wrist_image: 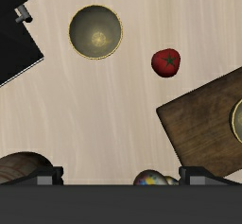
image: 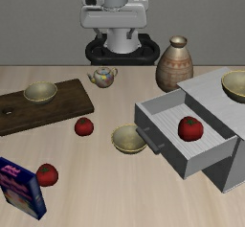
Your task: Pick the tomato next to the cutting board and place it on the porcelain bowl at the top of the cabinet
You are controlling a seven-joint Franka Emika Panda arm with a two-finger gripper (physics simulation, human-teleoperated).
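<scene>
A red tomato (image: 84, 126) lies on the wooden table just off the front edge of the dark cutting board (image: 57, 109). In the wrist view the same tomato (wrist_image: 166, 61) sits well ahead of my gripper (wrist_image: 121, 177), beside the board's corner (wrist_image: 198, 124). My fingers are spread wide, open and holding nothing, high above the table. The porcelain bowl (image: 235, 85) rests on top of the grey cabinet (image: 212, 95) at the exterior view's right.
The cabinet's drawer (image: 187, 147) is pulled out with another tomato (image: 190, 128) inside. A bowl (image: 128, 138) stands on the table, another (image: 40, 93) on the board. A teapot (image: 103, 76), a brown vase (image: 175, 63), a third tomato (image: 47, 174) and a blue box (image: 21, 186) stand around.
</scene>
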